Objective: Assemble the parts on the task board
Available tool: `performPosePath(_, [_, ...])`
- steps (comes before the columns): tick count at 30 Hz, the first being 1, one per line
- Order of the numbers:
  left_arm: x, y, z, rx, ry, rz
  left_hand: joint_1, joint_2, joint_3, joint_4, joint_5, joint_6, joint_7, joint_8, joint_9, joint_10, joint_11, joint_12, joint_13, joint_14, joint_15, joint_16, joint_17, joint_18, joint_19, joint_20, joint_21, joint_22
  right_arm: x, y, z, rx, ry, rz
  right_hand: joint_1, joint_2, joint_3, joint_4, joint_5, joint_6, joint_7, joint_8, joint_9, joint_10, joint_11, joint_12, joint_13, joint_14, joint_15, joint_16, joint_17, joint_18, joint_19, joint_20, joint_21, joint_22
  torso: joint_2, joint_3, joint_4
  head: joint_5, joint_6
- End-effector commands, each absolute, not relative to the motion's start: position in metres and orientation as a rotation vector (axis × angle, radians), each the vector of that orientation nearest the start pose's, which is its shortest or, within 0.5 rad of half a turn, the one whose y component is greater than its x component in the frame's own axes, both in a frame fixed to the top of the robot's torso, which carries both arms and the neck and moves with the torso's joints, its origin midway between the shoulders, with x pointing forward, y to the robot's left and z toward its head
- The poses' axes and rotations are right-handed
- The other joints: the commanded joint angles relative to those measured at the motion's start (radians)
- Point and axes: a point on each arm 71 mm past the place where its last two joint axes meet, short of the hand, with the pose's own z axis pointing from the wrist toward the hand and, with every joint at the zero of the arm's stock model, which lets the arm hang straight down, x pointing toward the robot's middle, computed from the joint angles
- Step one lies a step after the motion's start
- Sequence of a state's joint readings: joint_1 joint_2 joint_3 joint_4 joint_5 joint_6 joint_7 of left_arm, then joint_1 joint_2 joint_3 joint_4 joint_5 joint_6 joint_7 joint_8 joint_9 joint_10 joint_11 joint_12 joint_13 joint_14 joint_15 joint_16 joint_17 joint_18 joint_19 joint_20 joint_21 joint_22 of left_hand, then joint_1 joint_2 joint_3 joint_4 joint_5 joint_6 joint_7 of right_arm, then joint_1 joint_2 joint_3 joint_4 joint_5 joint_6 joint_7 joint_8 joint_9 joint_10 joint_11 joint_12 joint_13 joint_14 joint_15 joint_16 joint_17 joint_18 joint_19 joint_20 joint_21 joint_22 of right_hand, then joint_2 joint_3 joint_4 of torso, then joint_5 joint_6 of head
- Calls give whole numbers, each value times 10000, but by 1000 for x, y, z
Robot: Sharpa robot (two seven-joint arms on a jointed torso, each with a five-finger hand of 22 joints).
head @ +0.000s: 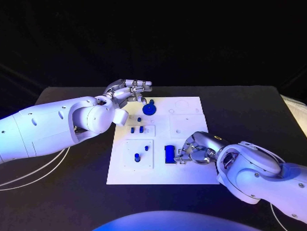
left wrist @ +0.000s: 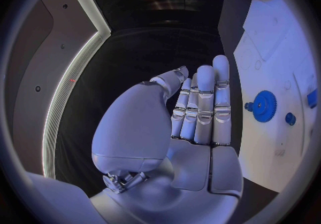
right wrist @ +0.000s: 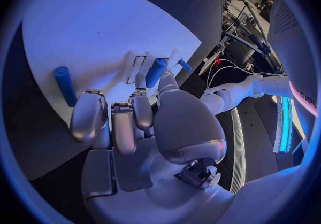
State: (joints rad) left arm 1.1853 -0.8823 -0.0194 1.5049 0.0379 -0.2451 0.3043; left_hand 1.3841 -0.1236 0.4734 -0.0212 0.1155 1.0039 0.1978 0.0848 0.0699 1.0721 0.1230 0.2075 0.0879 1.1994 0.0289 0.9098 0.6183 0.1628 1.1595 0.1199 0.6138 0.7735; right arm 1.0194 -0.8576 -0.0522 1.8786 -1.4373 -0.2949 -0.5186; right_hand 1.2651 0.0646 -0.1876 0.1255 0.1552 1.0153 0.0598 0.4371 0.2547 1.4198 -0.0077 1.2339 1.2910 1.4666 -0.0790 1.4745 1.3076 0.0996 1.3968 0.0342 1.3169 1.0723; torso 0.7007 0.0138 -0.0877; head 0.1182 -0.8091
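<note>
One dark blue rectangular block (head: pixel 169 154) lies lengthwise twelve-to-six on the white task board (head: pixel 188 173), at nine o'clock just beside the right hand (head: pixel 195 150), whose curled fingers hold nothing.

Bare black bench (head: pixel 250 110) lies open in the frame's right; the white flat task board's (head: pixel 188 175) lower strip is free too. Left hand (head: pixel 128 91) crowds the upper left corner beside the blue round gear (head: pixel 149 109); right hand (head: pixel 195 150) blocks centre right, against the blue upright block (head: pixel 169 154).
</note>
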Motion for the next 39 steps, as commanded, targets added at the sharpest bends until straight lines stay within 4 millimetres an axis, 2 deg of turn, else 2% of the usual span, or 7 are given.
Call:
performPosePath(1, [491,231,-185,-12085,14852,-15456,1,75,14,-59,30,-48,7,34,10,-64,-8,62,-5,-66,0,-39,-10,202,-37,52,-58,-13,369,-138,-232,229,19531,7744,206,262,137,-45,212,-52,7,1,10,60,-87,-26,-9,726,-40,-5,862,-69,3,-75,61,5,3,1,11,1,10])
performPosePath(8, [490,236,-184,-12113,14792,-15349,1,75,14,-59,30,-48,7,34,10,-64,-8,62,-5,-66,0,-39,-10,202,-37,52,-58,-13,369,-184,-218,584,19196,7435,622,295,359,-364,434,-429,170,-343,-109,-36,30,-179,-64,726,39,0,880,-74,-24,-42,49,-1,-16,-5,-76,3,15])
performPosePath(14, [490,235,-185,-12093,14818,-15407,2,75,13,-66,33,-50,9,37,10,-68,-7,69,-5,-70,1,-39,-15,202,-38,52,-60,-13,373,-216,-214,311,18880,5924,704,350,465,-442,563,-494,231,-545,-189,-65,84,-249,-90,735,92,28,931,-83,-9,15,81,62,-22,13,-82,-12,53])
performPosePath(18, [490,235,-186,-12099,14828,-15414,4,75,12,-76,38,-53,10,42,10,-73,-6,80,-5,-75,1,-38,-21,202,-40,52,-62,-13,375,-229,-214,499,18794,5049,898,531,757,-547,121,-416,229,-690,-248,-155,83,-457,-220,729,97,19,920,-75,-18,33,77,56,-23,4,-93,-99,93])
performPosePath(20, [490,234,-186,-12106,14836,-15415,4,75,12,-76,38,-53,10,42,10,-73,-6,80,-5,-75,1,-38,-21,202,-40,52,-62,-13,376,-235,-214,479,18656,4596,841,501,772,-520,75,-371,234,-715,-257,-161,87,-484,-234,729,102,18,920,-77,-18,38,78,59,-22,7,-107,-134,96])
performPosePath(30, [489,232,-190,-12155,14911,-15441,4,75,12,-76,38,-53,10,42,10,-73,-6,80,-5,-75,1,-38,-21,202,-40,52,-62,-13,378,-233,-225,249,19065,3655,288,169,751,-139,24,-116,206,-857,-294,-64,71,-402,-131,737,92,40,964,-84,-2,33,108,121,-15,12,-96,-209,162])
performPosePath(39, [489,230,-191,-12160,14951,-15481,4,75,12,-76,38,-53,10,42,10,-73,-6,80,-5,-75,1,-38,-21,202,-40,52,-62,-13,381,-221,-234,275,19408,3796,243,113,812,-59,72,-159,227,-959,-326,-64,88,-413,-123,739,101,45,975,-84,-6,37,106,117,-13,-3,-81,-212,122])
